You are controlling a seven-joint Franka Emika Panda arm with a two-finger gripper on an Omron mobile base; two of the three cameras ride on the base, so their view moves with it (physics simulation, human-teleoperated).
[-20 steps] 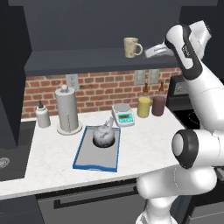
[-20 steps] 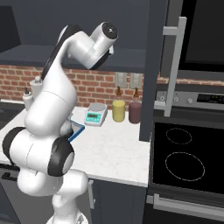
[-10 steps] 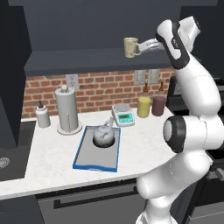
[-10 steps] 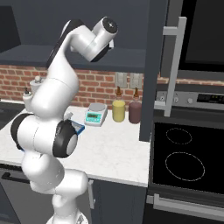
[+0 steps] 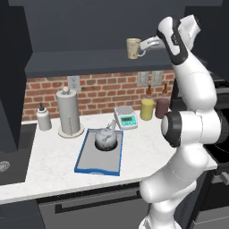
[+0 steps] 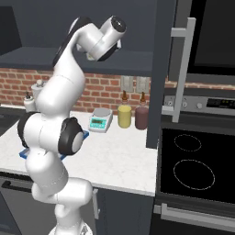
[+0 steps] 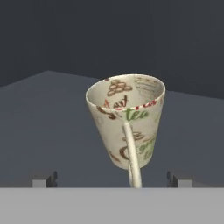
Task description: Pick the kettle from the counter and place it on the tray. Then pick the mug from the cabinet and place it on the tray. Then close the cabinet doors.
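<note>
A cream mug (image 5: 133,48) with printed lettering stands on the shelf of the open cabinet (image 5: 89,62). My gripper (image 5: 143,45) is open just right of it, level with it. In the hand view the mug (image 7: 127,122) fills the middle, its loop handle pointing at me, and the gripper (image 7: 111,180) has one fingertip low on each side of it, apart from it. The silver kettle (image 5: 106,138) sits in the far end of the blue-rimmed tray (image 5: 85,154) on the marble counter (image 5: 53,170). An open cabinet door (image 6: 161,69) with a silver bar handle (image 6: 182,73) stands at the right.
Along the brick wall stand a steel paper-towel holder (image 5: 68,112), a white bottle (image 5: 43,118), a small scale (image 5: 125,118), a yellow canister (image 5: 147,109) and a dark jar (image 5: 162,107). A black cooktop (image 6: 195,160) lies right of the counter.
The arm has swung left along the shelf. The open gripper has come from well right of the mug to right beside it. Kettle and tray have not moved.
</note>
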